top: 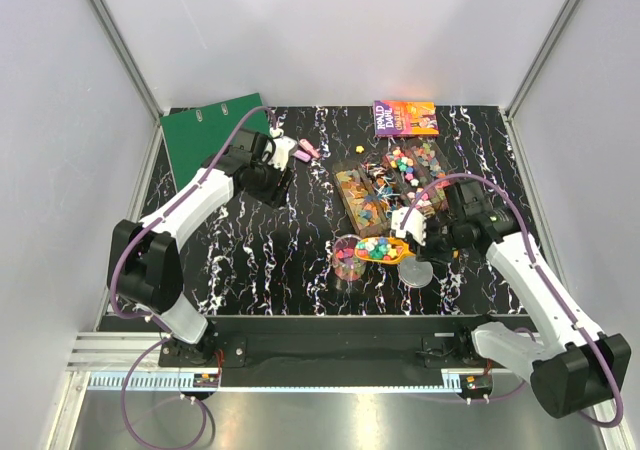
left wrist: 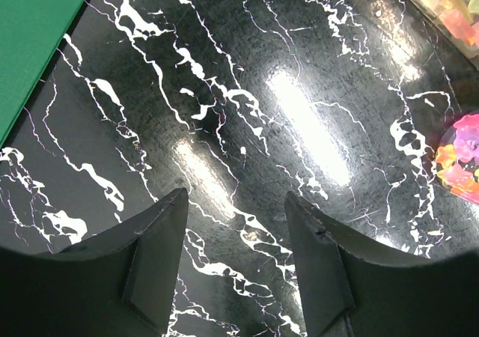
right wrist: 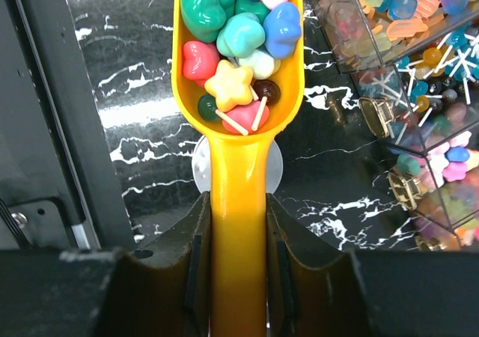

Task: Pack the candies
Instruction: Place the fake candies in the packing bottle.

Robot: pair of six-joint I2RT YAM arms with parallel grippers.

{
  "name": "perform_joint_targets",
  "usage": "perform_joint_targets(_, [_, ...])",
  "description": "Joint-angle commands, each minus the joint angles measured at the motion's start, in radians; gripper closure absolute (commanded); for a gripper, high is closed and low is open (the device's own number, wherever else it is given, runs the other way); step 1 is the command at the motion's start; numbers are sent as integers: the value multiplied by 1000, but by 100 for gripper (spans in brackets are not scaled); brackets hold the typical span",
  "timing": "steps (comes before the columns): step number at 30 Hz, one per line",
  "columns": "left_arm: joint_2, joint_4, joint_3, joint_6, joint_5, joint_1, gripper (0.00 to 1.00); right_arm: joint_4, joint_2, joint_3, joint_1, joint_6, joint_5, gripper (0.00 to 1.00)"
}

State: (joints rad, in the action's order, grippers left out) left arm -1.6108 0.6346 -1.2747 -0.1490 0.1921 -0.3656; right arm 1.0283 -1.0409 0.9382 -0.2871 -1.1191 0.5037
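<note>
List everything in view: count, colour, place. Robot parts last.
binder: one, green, far left corner.
book: one, purple-orange cover, far edge, right.
highlighter pens: count unclear, pink, far centre.
compartment boxes: two, clear, right of centre.
cup: one, clear, near centre.
lid: one, clear, round, under the scoop handle.
scoop: one, yellow, next to the cup.
candies: many, multicoloured, in boxes, cup, scoop.
table: one, black with white veins.
left end effector: one, black, open over bare table.
right end effector: one, black, shut on scoop.
</note>
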Motion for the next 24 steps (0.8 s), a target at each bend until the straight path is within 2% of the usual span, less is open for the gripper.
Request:
perform_joint_targets(1, [42, -44, -25, 28, 26, 5, 41, 39, -19, 54, -50, -48, -62, 100])
perform_joint_targets(9, [58, -65, -11, 45, 18, 5, 40, 75, -73, 114, -119, -42, -146, 100])
perform_joint_targets(18, [84, -81, 3, 72, 41, 4, 39, 104, -146, 177, -141, -38, -217, 100])
perform_joint_targets(24, [100, -108, 28, 80, 43, 4, 39, 148, -208, 243, -230, 10, -315, 100])
